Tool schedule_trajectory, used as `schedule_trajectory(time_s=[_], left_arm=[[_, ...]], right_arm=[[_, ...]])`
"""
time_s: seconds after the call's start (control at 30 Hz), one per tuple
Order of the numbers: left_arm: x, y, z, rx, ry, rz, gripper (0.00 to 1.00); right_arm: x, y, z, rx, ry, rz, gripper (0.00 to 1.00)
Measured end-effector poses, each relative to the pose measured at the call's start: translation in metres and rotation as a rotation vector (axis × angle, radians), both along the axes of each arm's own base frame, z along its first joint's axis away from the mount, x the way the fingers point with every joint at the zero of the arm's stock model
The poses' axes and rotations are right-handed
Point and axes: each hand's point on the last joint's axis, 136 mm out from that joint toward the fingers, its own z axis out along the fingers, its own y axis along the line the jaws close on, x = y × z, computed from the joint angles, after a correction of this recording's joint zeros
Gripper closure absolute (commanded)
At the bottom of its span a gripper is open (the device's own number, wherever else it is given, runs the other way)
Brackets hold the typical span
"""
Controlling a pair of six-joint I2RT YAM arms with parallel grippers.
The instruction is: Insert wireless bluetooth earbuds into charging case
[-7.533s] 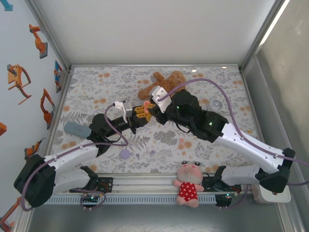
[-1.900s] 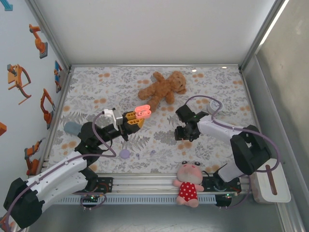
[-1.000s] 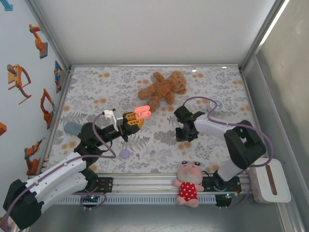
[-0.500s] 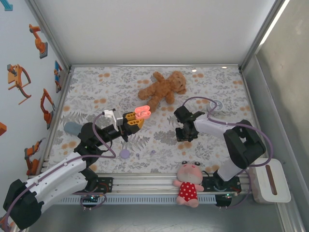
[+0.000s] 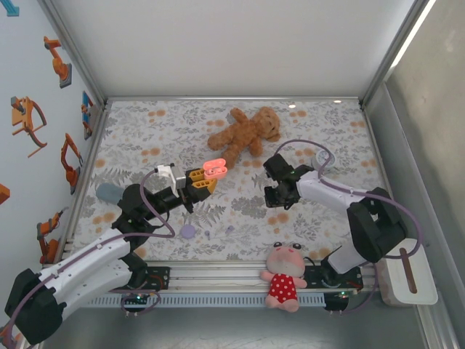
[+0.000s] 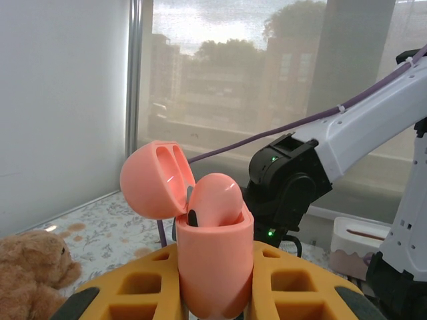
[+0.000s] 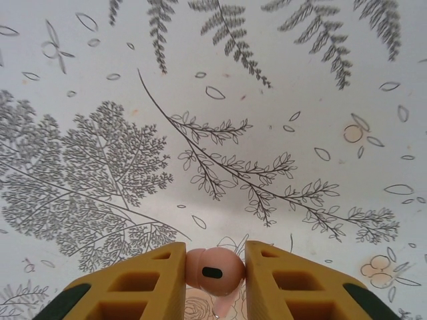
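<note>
My left gripper [image 5: 204, 177] is shut on a pink charging case [image 5: 213, 169], held upright above the mat. In the left wrist view the case [image 6: 215, 267] sits between the yellow fingers [image 6: 127, 293] with its lid [image 6: 157, 180] flipped open, and one pink earbud [image 6: 215, 199] rests in it. To the right of the case, my right gripper [image 5: 275, 198] is low over the mat. The right wrist view shows it [image 7: 214, 261] shut on a second pink earbud [image 7: 213, 269], its stem pointing down.
A brown teddy bear [image 5: 245, 133] lies at the back centre. A pink doll in a red dress [image 5: 284, 275] sits at the near edge. A pale purple round case [image 5: 188, 232] and a grey-blue cylinder [image 5: 110, 193] lie at the near left.
The right gripper's jaws are now slightly wider apart around the pink earbud, and it has moved well down and to the right. The left arm and the open case have moved a little to the left and toward the front.
</note>
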Motion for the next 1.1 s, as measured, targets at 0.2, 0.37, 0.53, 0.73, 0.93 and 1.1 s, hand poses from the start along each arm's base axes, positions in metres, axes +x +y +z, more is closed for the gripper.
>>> schedule_trajectory(time_s=[0.2,0.37,0.53,0.73,0.93,1.1], left_arm=[[0.003,-0.003,-0.005,0.011,0.012,0.0,0.85],[0.006,-0.006,-0.008,0.015,0.017,-0.001,0.85],[0.009,-0.008,-0.012,0.019,0.022,-0.001,0.86],[0.013,-0.013,-0.017,0.026,0.03,-0.002,0.86],[0.019,-0.018,-0.022,0.032,0.041,-0.004,0.86],[0.023,-0.025,-0.018,0.024,0.035,-0.015,0.86]], right_arm=[[0.012,0.003,0.049,0.053,-0.123,0.007,0.74],[0.022,0.006,0.103,0.116,-0.258,0.012,0.74],[0.027,0.008,0.157,0.179,-0.39,0.018,0.74],[0.027,0.015,0.21,0.252,-0.516,0.053,0.75],[0.019,0.026,0.246,0.321,-0.61,0.108,0.75],[0.008,0.044,0.272,0.393,-0.698,0.185,0.75]])
